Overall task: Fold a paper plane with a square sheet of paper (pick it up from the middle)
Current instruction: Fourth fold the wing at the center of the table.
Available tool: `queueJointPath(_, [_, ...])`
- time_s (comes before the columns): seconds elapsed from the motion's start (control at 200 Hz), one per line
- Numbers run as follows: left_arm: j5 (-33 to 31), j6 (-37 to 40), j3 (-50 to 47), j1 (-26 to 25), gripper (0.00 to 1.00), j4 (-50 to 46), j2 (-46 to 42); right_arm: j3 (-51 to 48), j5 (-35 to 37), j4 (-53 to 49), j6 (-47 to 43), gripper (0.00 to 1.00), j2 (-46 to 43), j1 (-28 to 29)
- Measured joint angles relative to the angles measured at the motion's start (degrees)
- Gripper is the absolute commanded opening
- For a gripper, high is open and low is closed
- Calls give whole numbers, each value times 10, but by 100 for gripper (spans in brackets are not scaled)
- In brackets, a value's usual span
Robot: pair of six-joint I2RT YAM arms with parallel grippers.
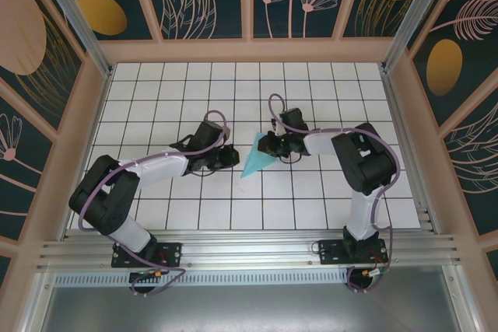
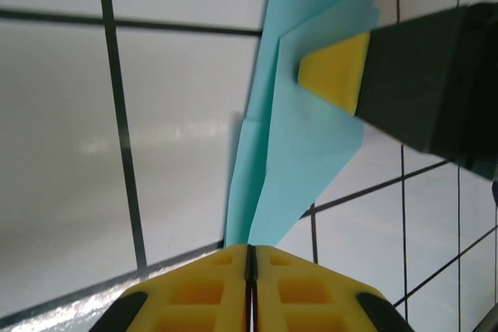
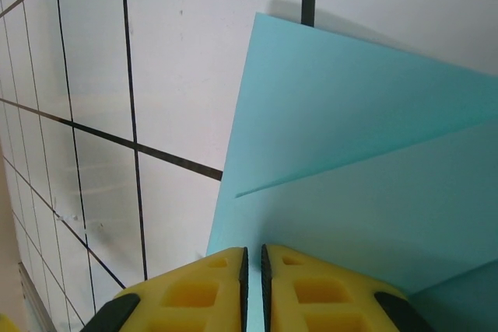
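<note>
Starting at the left, the left tool [image 1: 231, 155] is seen clenched, its yellow fingers [image 2: 194, 293] pressed together, empty, in the air to the left of the paper plane [image 1: 257, 159], which lies near the middle of the table [image 1: 311, 207]. To the right, the right tool [image 1: 270, 145] is nearly closed over the wider end, with no paper gripped between its pads. A tear or a skewed crease is judged likely if the right tool is pressed or dragged unevenly; a slip could be caused by the lack of a grip. Open tiles are left on every side, and the walls [image 1: 398, 114] stand well apart from both arms.
</note>
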Motion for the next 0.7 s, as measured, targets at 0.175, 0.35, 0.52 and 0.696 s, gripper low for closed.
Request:
queueJointPath(0.175, [-22,13,35,0,19,-1,12,2,16,-29,0,25,-53,0])
queueJointPath(0.35, [-24,30,63,0,26,-3,44,-14,57,-38,8,29,-134,0])
queueJointPath(0.52, [-29,44,78,0,32,-16,66,-84,106,-34,41,34,-207,0])
queueJointPath(0.696, [-42,52,96,0,32,-20,82,-132,144,-34,76,39,-235,0])
